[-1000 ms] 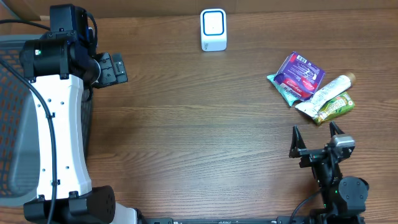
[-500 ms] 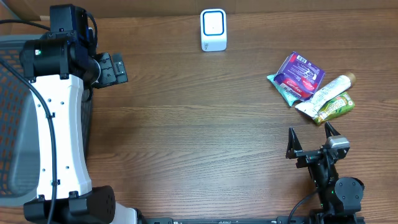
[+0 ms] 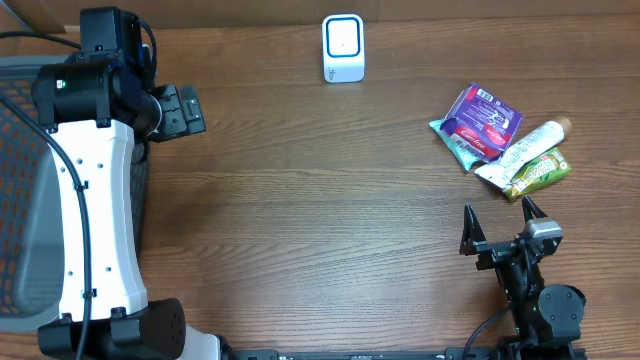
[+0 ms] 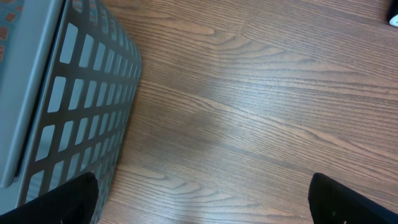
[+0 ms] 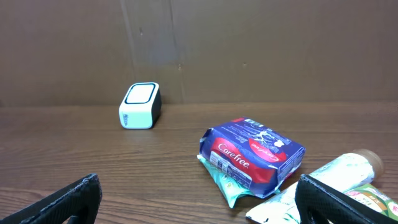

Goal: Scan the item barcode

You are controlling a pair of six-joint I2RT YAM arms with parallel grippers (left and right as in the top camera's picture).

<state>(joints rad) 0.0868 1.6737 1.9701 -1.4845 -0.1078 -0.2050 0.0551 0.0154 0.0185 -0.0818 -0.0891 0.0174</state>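
Purple pkt (image 3: 484, 118), white scanner (image 3: 343, 47) well apart

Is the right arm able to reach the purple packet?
Probably yes. The right gripper is open and faces the purple packet across bare table; the white tube lies off to one side.

Looked down on a brown wood-grain tabletop (image 4: 249, 93). Showed a grey plastic grid-walled basket (image 4: 81, 112) at left. Caught black fingertips (image 4: 62, 199) wide apart in both bottom corners.

"Carefree" stands in white script on the red band of the blue packet (image 5: 252, 155); the smaller print beside it cannot be read; the marking on the side of the white scanner (image 5: 140, 106) is too small to read.
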